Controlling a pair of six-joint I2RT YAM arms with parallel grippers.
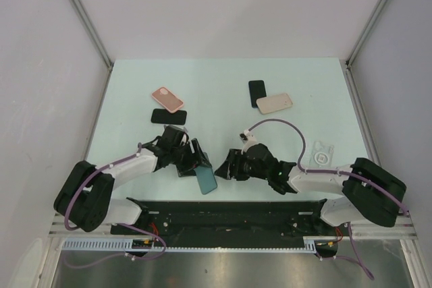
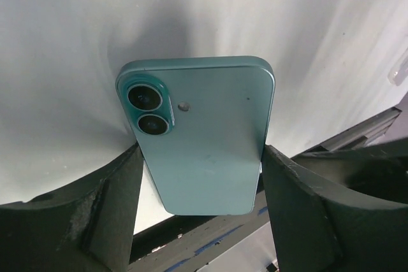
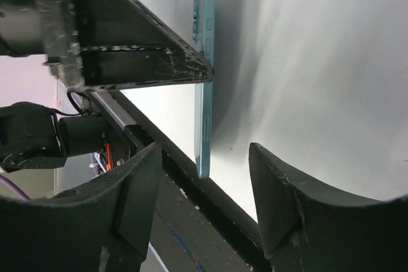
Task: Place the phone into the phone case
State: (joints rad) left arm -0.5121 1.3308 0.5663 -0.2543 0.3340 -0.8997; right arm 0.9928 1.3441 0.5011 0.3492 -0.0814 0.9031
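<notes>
My left gripper [image 1: 198, 160] is shut on a teal phone [image 1: 206, 180] and holds it by its long edges above the near table edge. In the left wrist view the phone [image 2: 204, 138] shows its back, with two camera lenses, between my fingers [image 2: 95, 221]. My right gripper [image 1: 227, 165] is open and empty, just right of the phone. In the right wrist view the phone [image 3: 204, 93] is edge-on, ahead of my open gripper [image 3: 204, 183], with the left gripper's finger [image 3: 140, 62] against it. A clear phone case [image 1: 322, 154] lies at the right.
A pink case [image 1: 167, 98] and a black phone [image 1: 169, 117] lie at the back left. A beige case [image 1: 274, 103] and another black phone [image 1: 256, 92] lie at the back right. The black base rail [image 1: 223, 210] runs along the near edge.
</notes>
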